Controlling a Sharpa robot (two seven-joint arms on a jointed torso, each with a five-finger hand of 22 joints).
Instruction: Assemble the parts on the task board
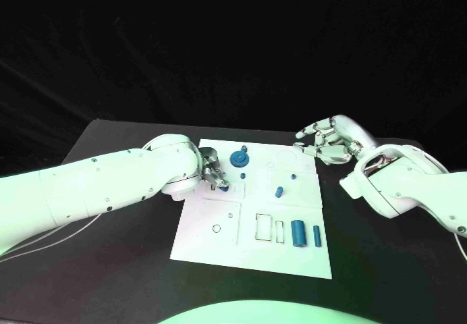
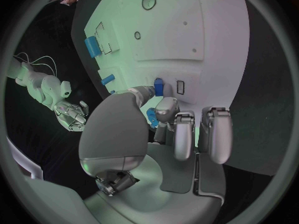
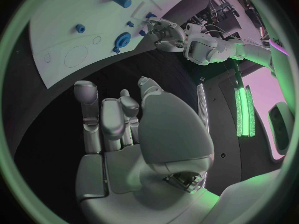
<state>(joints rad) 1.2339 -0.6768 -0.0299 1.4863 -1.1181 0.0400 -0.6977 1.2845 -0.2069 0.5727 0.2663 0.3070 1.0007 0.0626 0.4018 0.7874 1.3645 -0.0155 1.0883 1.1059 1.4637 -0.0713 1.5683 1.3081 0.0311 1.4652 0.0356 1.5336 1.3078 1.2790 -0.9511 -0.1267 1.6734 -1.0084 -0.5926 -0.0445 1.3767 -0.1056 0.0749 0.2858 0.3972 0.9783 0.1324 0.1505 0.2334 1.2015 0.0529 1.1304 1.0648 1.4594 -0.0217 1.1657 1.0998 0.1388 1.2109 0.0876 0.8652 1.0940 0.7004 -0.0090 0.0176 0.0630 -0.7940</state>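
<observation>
Over task board, left robot hand seemingly pinching part.

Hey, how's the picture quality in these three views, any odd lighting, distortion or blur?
Head view: green tint over the task board and arms, dark surroundings. Left wrist view: fisheye bends the board's edges, and the left robot hand looms large. Right wrist view: same bending, a bright green strip glares beside the right robot hand.

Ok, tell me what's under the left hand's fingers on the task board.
A small blue part stands at the left hand's fingertips on the task board; another blue part sits beneath them, mostly covered.
</observation>
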